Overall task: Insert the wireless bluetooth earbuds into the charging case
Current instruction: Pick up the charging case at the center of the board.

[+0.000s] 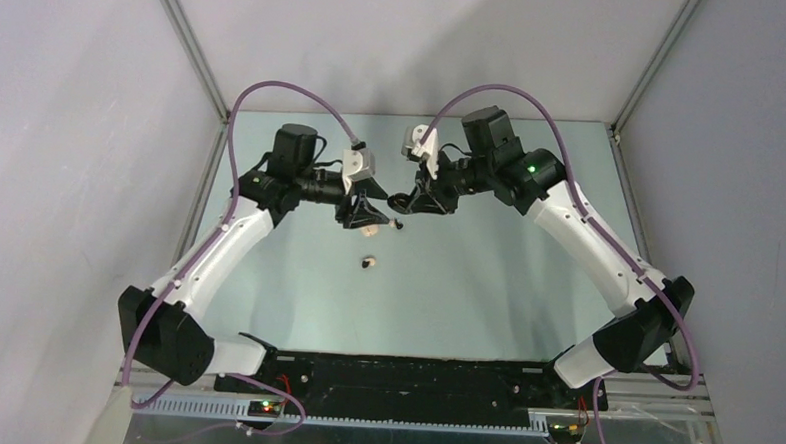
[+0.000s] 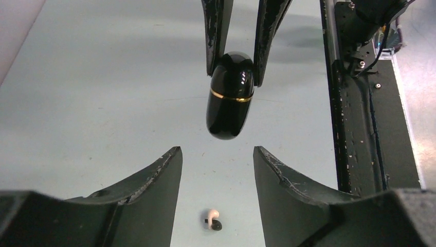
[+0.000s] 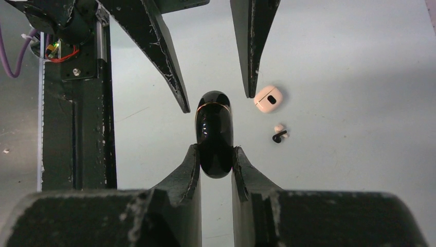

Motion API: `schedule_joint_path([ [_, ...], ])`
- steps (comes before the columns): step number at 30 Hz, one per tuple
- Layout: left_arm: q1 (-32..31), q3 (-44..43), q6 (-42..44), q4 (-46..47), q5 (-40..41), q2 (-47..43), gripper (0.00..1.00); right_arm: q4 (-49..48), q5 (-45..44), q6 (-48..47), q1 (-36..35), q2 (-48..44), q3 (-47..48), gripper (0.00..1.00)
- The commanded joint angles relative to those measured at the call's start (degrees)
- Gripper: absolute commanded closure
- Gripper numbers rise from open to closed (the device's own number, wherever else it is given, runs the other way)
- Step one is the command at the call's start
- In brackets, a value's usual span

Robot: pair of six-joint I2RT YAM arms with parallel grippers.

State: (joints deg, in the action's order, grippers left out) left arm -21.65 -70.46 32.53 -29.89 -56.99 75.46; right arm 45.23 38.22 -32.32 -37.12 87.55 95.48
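The right gripper (image 3: 216, 148) pinches a black gold-banded capsule (image 3: 214, 135), long axis aimed into the spread left gripper (image 2: 217, 149) (no contact yet); beige charging case (image 3: 268, 98) and two earbuds (image 3: 279, 133) lie on the tabletop (image 3: 360, 77), nearer the left gripper

Top external: fixed above and behind my bases, looking down and forward over the whole table (image 1: 486, 286), distant, both arms entire. Left wrist: close and low, sighting along my left gripper (image 2: 217, 150). Right wrist: equally close, sighting along my right gripper (image 3: 216, 148). The two wrist views face each other and share the black capsule (image 2: 230, 98) and one earbud (image 2: 213, 220). Overhead, the capsule is perhaps hidden among fingers.
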Motion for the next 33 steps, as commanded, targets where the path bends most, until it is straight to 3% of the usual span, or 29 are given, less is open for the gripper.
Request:
schedule_joint_path([
  [1, -0.5, -2.1, 1.4, 1.2, -3.8, 0.3, 0.4, -1.8, -2.3, 2.3, -1.1, 0.7, 2.6, 1.0],
  [33, -0.8, -4.6, -1.5, 1.2, -5.1, 3.8, 0.53, -4.2, -4.3, 4.0, -2.6, 2.2, 0.3, 1.0],
])
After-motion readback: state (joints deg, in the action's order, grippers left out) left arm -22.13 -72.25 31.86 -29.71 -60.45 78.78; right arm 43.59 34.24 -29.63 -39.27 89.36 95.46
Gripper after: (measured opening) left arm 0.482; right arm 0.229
